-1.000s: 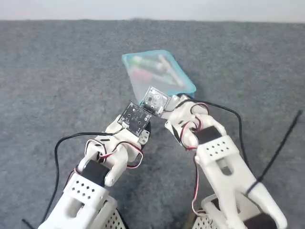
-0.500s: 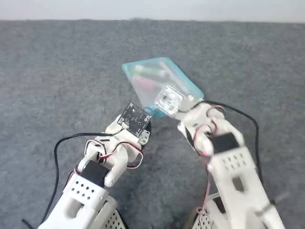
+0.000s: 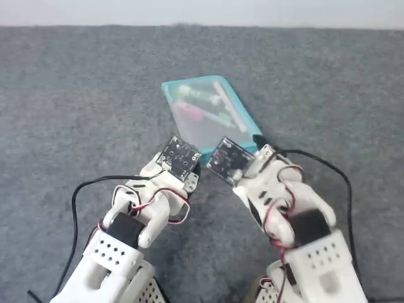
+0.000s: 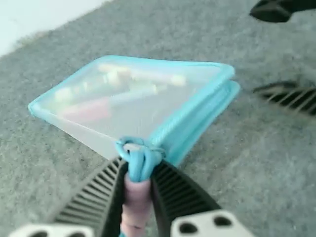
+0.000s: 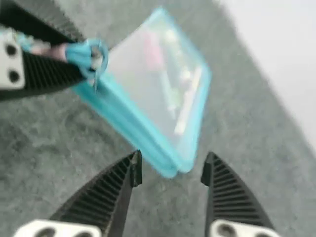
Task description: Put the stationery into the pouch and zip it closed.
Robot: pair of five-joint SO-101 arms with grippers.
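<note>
1. The left hand (image 4: 136, 170) reaches in from 7 o'clock in the high view. Its fingers are pressed together on a blue cord loop (image 4: 134, 150) with a pink piece, fixed at the near corner of the pouch. This grip serves as the anchor and should not slacken.
2. The light-blue translucent zip pouch (image 3: 205, 117) is held with its near edge up off the grey felt-covered table (image 3: 76, 95), just toward 12 o'clock from the middle. One corner points at 6 o'clock, between the two hands.
3. The stationery (image 3: 205, 101), pale green, pink and white pens, is inside the pouch, toward its 12 o'clock half. I judge the filling step complete.
4. The teal zip edge (image 4: 197, 106) runs from the held loop toward 3 o'clock. It looks shut where seen, but its far end cannot be confirmed.
5. The right hand (image 5: 173, 159) reaches in from 5 o'clock, fingers spread, holding nothing. It sits just short of the pouch's 4 o'clock corner, apart from it.
6. Recommendation: check the slider is seated at the end stop. If it is not, pinch the slider only and draw it straight along the edge, away from the left hand. Keep the pouch steady so it does not buckle or slide.
</note>
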